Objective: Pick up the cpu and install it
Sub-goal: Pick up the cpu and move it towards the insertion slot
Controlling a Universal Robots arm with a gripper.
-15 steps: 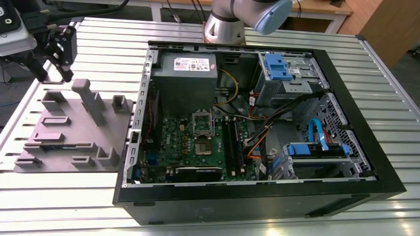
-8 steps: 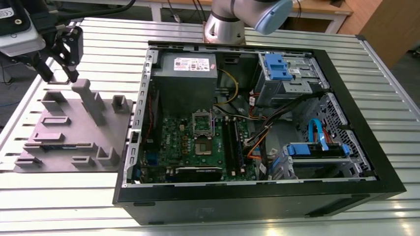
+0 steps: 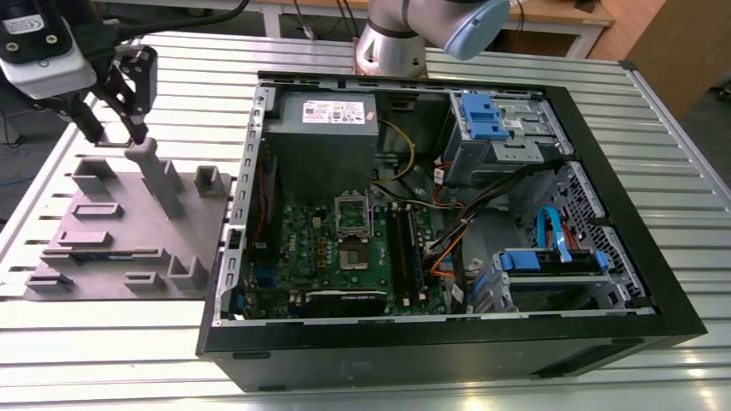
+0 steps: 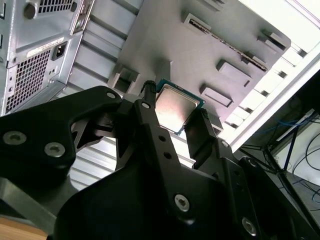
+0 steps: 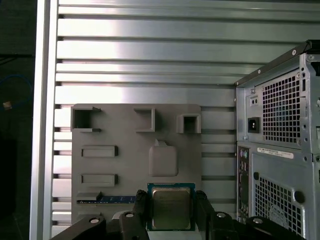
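Observation:
The cpu (image 5: 171,206), a small square chip with a silvery top, sits between my gripper's (image 5: 171,209) two black fingers (image 5: 141,207), which press on its opposite edges. In the second wrist view the cpu (image 4: 176,106) hangs in the gripper (image 4: 174,110) above the grey moulded tray (image 4: 200,45). The tray's square pedestal (image 5: 162,160) stands bare. In the exterior view the gripper (image 3: 115,133) hovers over the far end of the tray (image 3: 115,231), on that view's left, away from the motherboard's socket (image 3: 353,255) in the open computer case (image 3: 457,214).
The case's rear panel (image 5: 280,140) stands close beside the tray. Raised posts (image 3: 160,180) and brackets rise from the tray under the gripper. A long dark memory stick (image 5: 117,199) lies in a tray slot. The slatted metal table (image 3: 377,351) carries everything.

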